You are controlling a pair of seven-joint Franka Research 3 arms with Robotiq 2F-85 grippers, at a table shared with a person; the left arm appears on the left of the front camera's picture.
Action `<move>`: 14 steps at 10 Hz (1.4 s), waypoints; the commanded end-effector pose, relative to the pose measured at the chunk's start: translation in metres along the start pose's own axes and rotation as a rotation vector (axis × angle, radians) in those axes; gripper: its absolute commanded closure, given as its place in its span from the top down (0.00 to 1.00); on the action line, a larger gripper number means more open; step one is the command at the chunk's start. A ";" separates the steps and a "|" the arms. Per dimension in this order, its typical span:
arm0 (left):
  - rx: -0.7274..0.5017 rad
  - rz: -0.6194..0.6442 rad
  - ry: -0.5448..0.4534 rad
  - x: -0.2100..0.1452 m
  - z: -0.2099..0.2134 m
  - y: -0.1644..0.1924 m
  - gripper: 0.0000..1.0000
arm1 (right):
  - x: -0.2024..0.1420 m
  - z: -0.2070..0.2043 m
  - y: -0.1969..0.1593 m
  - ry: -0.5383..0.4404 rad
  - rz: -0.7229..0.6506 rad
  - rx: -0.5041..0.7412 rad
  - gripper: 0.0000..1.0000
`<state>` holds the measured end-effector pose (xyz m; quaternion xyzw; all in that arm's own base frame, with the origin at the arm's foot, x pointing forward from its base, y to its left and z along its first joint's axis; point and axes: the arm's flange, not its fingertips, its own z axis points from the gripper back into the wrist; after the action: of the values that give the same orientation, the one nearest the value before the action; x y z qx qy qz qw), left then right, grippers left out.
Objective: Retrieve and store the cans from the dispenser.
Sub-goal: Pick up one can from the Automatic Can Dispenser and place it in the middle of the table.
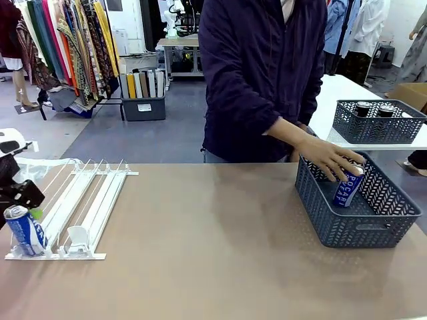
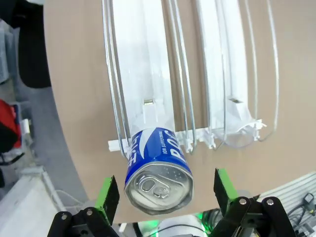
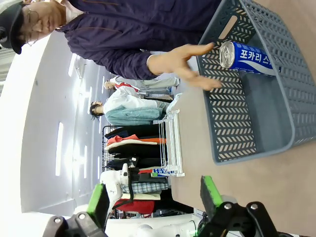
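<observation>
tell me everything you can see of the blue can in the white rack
The can is slim, blue with a white swoosh and lettering, metal-looking, with a silver top whose pull tab is unopened. It stands roughly upright at the near end of the dispenser's leftmost lane, on the white track between wire rails. The left end effector brackets it with open jaws, green pads either side, seemingly not touching.

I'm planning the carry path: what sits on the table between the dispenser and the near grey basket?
Nothing: the front view shows bare brown tabletop between the dispenser and the basket.
</observation>
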<state>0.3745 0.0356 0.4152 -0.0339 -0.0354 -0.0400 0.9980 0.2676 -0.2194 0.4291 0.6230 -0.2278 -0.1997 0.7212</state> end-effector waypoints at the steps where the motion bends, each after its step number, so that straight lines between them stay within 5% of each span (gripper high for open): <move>1: 0.035 0.024 0.066 -0.020 -0.012 -0.005 1.00 | 0.000 0.000 0.003 0.001 -0.002 0.008 1.00; 5: 0.062 0.026 0.073 -0.017 -0.022 -0.004 1.00 | 0.000 0.000 0.003 0.001 -0.002 0.008 1.00; 7: 0.060 0.022 0.060 -0.017 -0.023 -0.003 0.00 | 0.000 0.000 0.003 0.001 -0.002 0.008 1.00; 14: 0.065 0.051 0.004 -0.015 -0.021 -0.004 0.00 | 0.000 0.000 0.003 0.001 -0.002 0.008 1.00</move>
<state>0.3777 0.0349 0.4070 -0.0183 -0.0230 -0.0237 0.9993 0.2676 -0.2194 0.4291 0.6230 -0.2278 -0.1997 0.7212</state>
